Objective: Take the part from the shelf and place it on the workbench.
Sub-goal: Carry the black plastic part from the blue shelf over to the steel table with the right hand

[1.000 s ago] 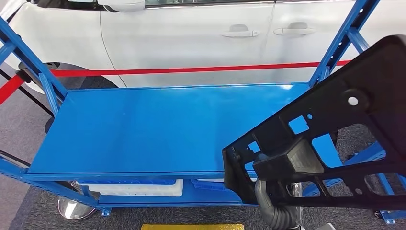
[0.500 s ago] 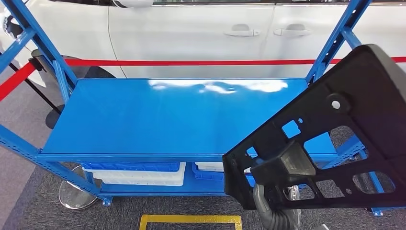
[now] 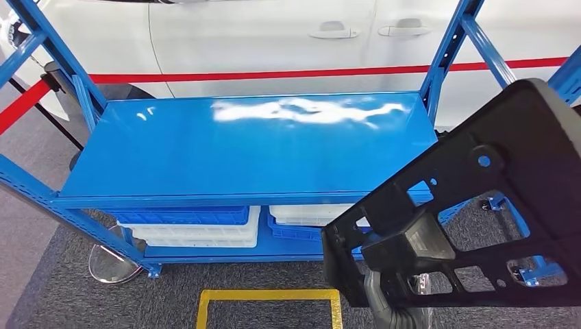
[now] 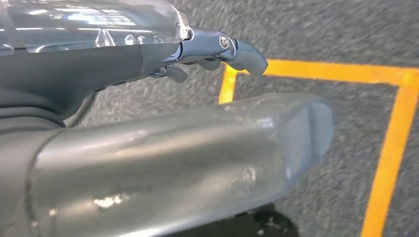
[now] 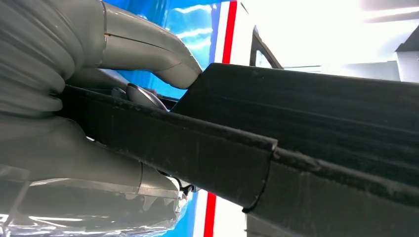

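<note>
Part (image 3: 473, 205) — one black plastic panel with cut-outs, held tilted in the air at the right, in front of the shelf (image 3: 246, 147) and off its blue top. Right hand (image 5: 74, 123) grips its lower edge, thumb over one face, fingers behind. Left hand (image 4: 163, 143) hangs over grey carpet (image 3: 68, 288), holding nothing, fingers slightly curled and apart. Lower level: two stacks of blue and white bins (image 3: 192, 226). Floor carries one yellow square (image 3: 267, 305); behind — one white car (image 3: 274, 41), one red tape (image 3: 274, 74).

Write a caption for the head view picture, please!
Robot's right hand holds a big black plastic part beside a blue metal shelf.
</note>
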You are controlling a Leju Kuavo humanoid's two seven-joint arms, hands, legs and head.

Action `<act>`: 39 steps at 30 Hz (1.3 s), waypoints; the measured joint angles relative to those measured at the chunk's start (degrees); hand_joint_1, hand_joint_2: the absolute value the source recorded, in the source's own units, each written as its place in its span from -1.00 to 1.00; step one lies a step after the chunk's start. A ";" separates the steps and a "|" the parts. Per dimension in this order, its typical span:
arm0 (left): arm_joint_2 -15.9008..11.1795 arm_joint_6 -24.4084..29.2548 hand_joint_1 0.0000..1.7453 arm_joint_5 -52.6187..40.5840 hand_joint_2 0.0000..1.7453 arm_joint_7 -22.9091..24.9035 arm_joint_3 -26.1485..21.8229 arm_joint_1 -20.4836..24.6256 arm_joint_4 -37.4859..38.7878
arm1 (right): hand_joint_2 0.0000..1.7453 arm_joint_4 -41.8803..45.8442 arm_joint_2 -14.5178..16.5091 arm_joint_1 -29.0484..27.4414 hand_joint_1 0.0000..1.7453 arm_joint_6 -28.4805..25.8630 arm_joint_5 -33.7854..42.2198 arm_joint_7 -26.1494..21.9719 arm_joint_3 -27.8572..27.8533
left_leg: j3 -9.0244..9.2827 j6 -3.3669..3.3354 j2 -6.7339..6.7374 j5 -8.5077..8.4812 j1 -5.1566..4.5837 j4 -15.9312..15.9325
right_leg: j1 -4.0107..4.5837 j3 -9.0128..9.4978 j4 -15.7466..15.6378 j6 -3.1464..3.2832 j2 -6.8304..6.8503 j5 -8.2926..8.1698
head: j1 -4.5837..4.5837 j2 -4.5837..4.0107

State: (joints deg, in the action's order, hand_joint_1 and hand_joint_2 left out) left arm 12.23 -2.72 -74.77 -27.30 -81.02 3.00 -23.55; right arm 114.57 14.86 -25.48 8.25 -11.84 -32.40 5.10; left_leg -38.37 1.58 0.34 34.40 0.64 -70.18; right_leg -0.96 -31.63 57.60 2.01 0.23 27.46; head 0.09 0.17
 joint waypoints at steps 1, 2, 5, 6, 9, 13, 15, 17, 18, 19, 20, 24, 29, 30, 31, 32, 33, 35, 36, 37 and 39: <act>0.09 -0.08 -1.00 -0.09 -1.00 0.09 0.01 0.02 -0.12 | 1.00 0.00 0.00 -0.01 1.00 -0.08 0.00 0.09 0.01 | -0.20 0.11 0.00 1.03 0.02 -2.89 | 0.08 -0.90 0.09 -0.03 0.04 -0.65 | -0.01 0.00; 0.17 -0.12 -1.00 -0.18 -1.00 0.16 0.01 0.04 -0.25 | 1.00 0.00 0.00 0.00 1.00 -0.22 -0.01 0.19 0.01 | 0.42 0.12 0.00 0.63 0.03 -4.19 | 0.14 -1.81 0.24 -0.09 0.06 -1.27 | -0.01 0.00; 0.30 -0.22 -1.00 -0.29 -1.00 0.31 0.00 0.10 -0.72 | 1.00 0.01 0.00 0.00 1.00 -0.57 -0.06 0.44 0.00 | 7.60 -0.43 -0.06 -3.60 -0.01 3.15 | 0.24 -4.25 0.92 -0.50 0.05 -2.78 | 0.02 -0.01; 0.33 -0.26 -1.00 -0.32 -1.00 0.34 0.01 0.16 -0.92 | 1.00 0.02 0.00 0.00 1.00 -0.58 -0.07 0.46 0.01 | 10.79 -0.75 -0.10 -3.67 -0.12 7.78 | 0.30 -4.76 1.14 -0.76 0.03 -3.21 | 0.00 -0.01; 0.46 -0.50 -1.00 -0.43 -1.00 0.39 0.03 0.31 -1.27 | 1.00 0.04 0.00 0.01 1.00 -0.60 -0.15 0.55 0.02 | 14.47 -1.70 -0.21 -2.73 -0.66 14.53 | 0.27 -5.14 0.96 -1.85 0.19 -4.81 | 0.09 -0.01; 0.72 -1.04 -1.00 -0.46 -1.00 0.39 0.02 0.31 -1.45 | 1.00 0.12 -0.02 -0.10 1.00 -0.76 -0.58 0.83 0.02 | 12.16 -3.41 0.24 -5.55 -0.26 15.14 | 0.29 -6.76 4.26 -2.94 -0.20 -0.74 | -0.05 -0.01; 0.80 -1.12 -1.00 -0.46 -1.00 0.38 0.02 0.33 -1.56 | 1.00 0.14 -0.04 -0.11 1.00 -0.78 -0.85 1.07 0.02 | 10.31 -3.89 0.44 -6.90 -0.46 15.03 | 0.21 -8.25 11.13 -3.12 -0.27 5.30 | -0.21 -0.01; 1.07 -1.14 -1.00 -0.45 -1.00 0.51 0.02 0.40 -1.60 | 1.00 0.14 -0.06 -0.09 1.00 -0.78 -1.07 1.44 0.02 | 8.45 -3.91 0.53 -8.17 -0.61 14.66 | 0.18 -8.29 16.54 -3.26 -0.25 6.55 | -0.21 -0.01; 1.33 -1.13 -1.00 -0.44 -1.00 0.61 0.03 0.50 -1.64 | 1.00 0.15 -0.07 -0.07 1.00 -0.78 -1.15 1.66 0.02 | 7.45 -3.83 0.54 -8.74 -0.64 14.30 | 0.19 -7.16 16.82 -3.24 -0.25 5.11 | -0.22 -0.01; 1.68 -1.09 -1.00 -0.44 -1.00 0.73 0.04 0.61 -1.72 | 1.00 0.16 -0.07 -0.04 1.00 -0.78 -1.25 1.91 0.02 | 6.48 -3.70 0.53 -9.22 -0.65 13.87 | 0.19 -5.08 15.12 -3.15 -0.24 3.29 | -0.23 0.00; 2.05 -1.05 -1.00 -0.44 -1.00 0.83 0.06 0.74 -1.84 | 1.00 0.17 -0.07 0.00 1.00 -0.77 -1.33 2.12 0.02 | 5.59 -3.55 0.51 -9.60 -0.66 13.35 | 0.20 -2.11 11.74 -2.96 -0.24 2.09 | -0.24 0.01; 3.25 -0.96 -1.00 -0.40 -1.00 1.17 0.27 1.06 -2.34 | 1.00 0.53 -0.07 0.24 1.00 -0.57 -1.57 2.50 0.07 | 3.75 -2.48 0.40 -10.94 -0.92 11.84 | 0.77 6.25 -0.82 -1.97 -0.24 4.24 | -0.30 0.00; 3.37 -1.01 -1.00 -0.26 -1.00 1.64 0.30 0.93 -2.62 | 1.00 0.66 -0.03 0.16 1.00 -0.46 -1.58 2.52 0.13 | 1.28 -0.68 0.08 -4.58 -0.47 5.99 | 0.30 3.48 -1.22 -0.13 0.20 1.53 | -0.18 0.00; 3.32 -1.02 -1.00 -0.26 -1.00 1.64 0.30 0.91 -2.62 | 1.00 0.66 -0.03 0.15 1.00 -0.47 -1.58 2.52 0.14 | 0.43 -0.37 0.08 -1.77 -0.37 2.42 | 0.31 2.58 -1.11 0.00 0.20 0.88 | -0.08 0.00; 3.27 -1.02 -1.00 -0.26 -1.00 1.64 0.31 0.90 -2.62 | 1.00 0.66 -0.02 0.14 1.00 -0.48 -1.58 2.52 0.15 | -0.11 -0.12 0.08 -0.04 -0.26 -0.94 | 0.33 1.61 -0.93 0.00 0.22 0.25 | -0.05 0.01; 3.22 -1.00 -1.00 -0.26 -1.00 1.64 0.31 0.92 -2.62 | 1.00 0.66 -0.02 0.13 1.00 -0.48 -1.60 2.53 0.15 | -0.06 0.06 0.09 0.21 -0.16 -3.18 | 0.34 0.61 -0.68 -0.06 0.25 -0.34 | -0.06 0.00; 3.18 -0.98 -1.00 -0.26 -1.00 1.64 0.32 0.94 -2.62 | 1.00 0.66 -0.02 0.14 1.00 -0.49 -1.64 2.54 0.15 | 0.76 0.15 0.08 -0.86 -0.08 -3.84 | 0.34 -0.45 -0.36 -0.16 0.28 -0.89 | -0.05 -0.01; 3.09 -0.91 -1.00 -0.26 -1.00 1.64 0.38 1.00 -2.62 | 1.00 0.66 -0.02 0.14 1.00 -0.51 -1.72 2.56 0.15 | 5.11 0.06 0.06 -4.37 0.04 0.41 | 0.31 -2.49 0.44 -0.46 0.29 -1.87 | -0.05 -0.01; 3.06 -0.89 -1.00 -0.26 -1.00 1.63 0.42 1.08 -2.62 | 1.00 0.67 -0.02 0.14 1.00 -0.52 -1.74 2.56 0.15 | 8.22 -0.15 0.01 -4.88 -0.01 4.63 | 0.35 -3.33 0.85 -0.71 0.28 -2.28 | -0.03 -0.01; 3.02 -0.88 -1.00 -0.26 -1.00 1.59 0.47 1.16 -2.62 | 1.00 0.72 -0.02 0.13 1.00 -0.52 -1.75 2.57 0.16 | 10.98 -0.45 -0.06 -4.55 -0.11 8.77 | 0.39 -3.91 1.17 -1.02 0.29 -2.69 | -0.07 0.00; 2.98 -0.84 -1.00 -0.27 -1.00 1.50 0.55 1.29 -2.61 | 1.00 0.90 -0.02 0.15 1.00 -0.53 -1.78 2.57 0.26 | 13.46 -1.13 -0.18 -3.19 -0.43 13.46 | 0.41 -4.38 1.28 -1.72 0.41 -3.63 | -0.09 0.00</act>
State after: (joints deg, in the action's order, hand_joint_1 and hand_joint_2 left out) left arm 15.21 -3.56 -75.05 -25.81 -80.48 4.29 -26.15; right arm 115.48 14.84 -25.32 7.72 -13.62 -29.83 5.35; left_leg -24.92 0.45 0.16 31.21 0.22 -56.72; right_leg -0.55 -36.01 58.89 0.30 0.64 23.83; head 0.01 0.17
